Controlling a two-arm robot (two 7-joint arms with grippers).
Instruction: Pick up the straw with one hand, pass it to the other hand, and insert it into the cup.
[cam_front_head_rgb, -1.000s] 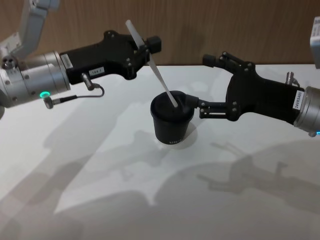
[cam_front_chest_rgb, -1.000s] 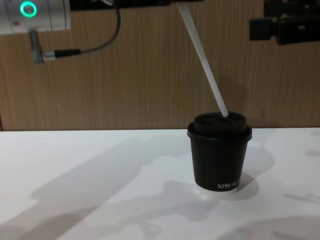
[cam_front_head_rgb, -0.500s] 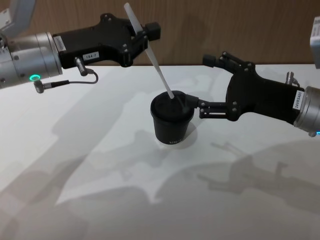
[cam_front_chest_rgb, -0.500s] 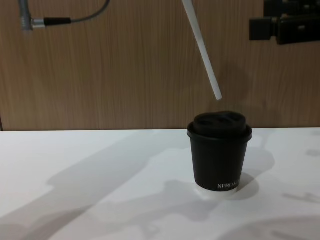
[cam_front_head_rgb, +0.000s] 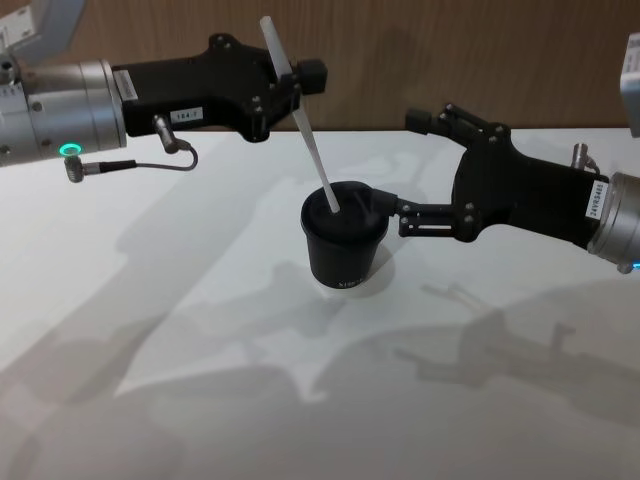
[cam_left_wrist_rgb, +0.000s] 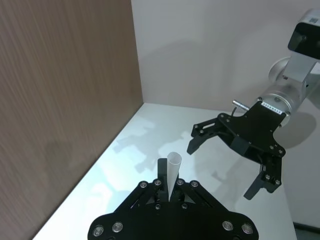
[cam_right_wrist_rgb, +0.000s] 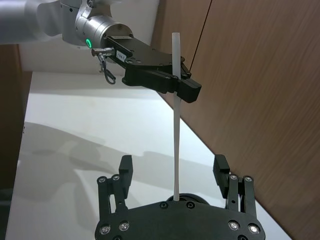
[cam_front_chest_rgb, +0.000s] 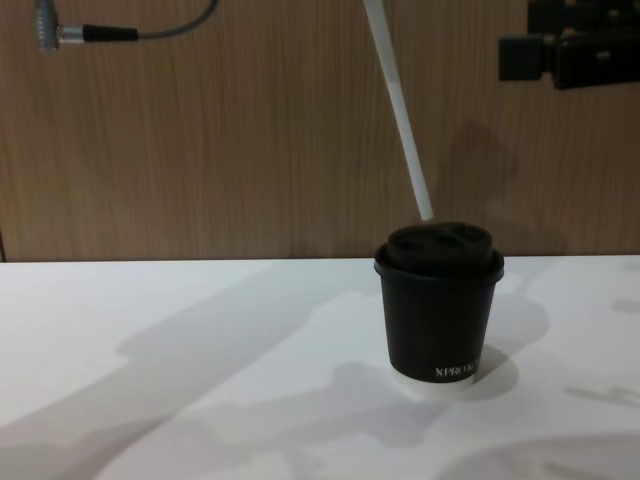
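On the white table (cam_front_head_rgb: 200, 350) we see the left gripper (cam_front_head_rgb: 290, 85) reaching in high, clamped on the straw (cam_front_head_rgb: 300, 125) near its upper end. The right gripper (cam_front_head_rgb: 397, 160) is held in the air, its fingers spread wide, higher than the cup's lid and to the right. From the head, the slanted straw's lower tip overlaps the lid (cam_front_head_rgb: 340, 212). From the chest, that tip is at the lid's rear edge, and we cannot tell whether it touches.
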